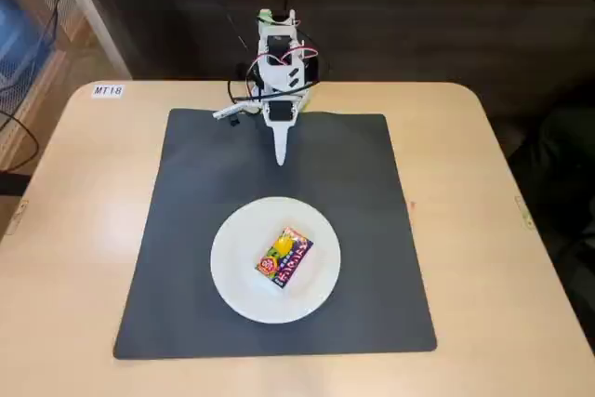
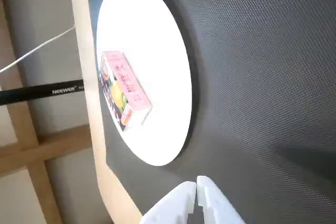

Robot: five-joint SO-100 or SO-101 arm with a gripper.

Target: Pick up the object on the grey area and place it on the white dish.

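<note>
Orange-red and yellow rectangular packet (image 1: 284,257) lying flat mid-plate on round white dish (image 1: 237,290) atop dark grey square mat (image 1: 372,230), long axis toward one o'clock, at six o'clock from closed, empty white two-finger gripper (image 1: 282,161).

The packet (image 1: 284,257) lies tilted on the white plate (image 1: 232,271), which sits on the grey mat (image 1: 372,202). The claw (image 1: 281,157) hangs closed, well apart from it.
</note>
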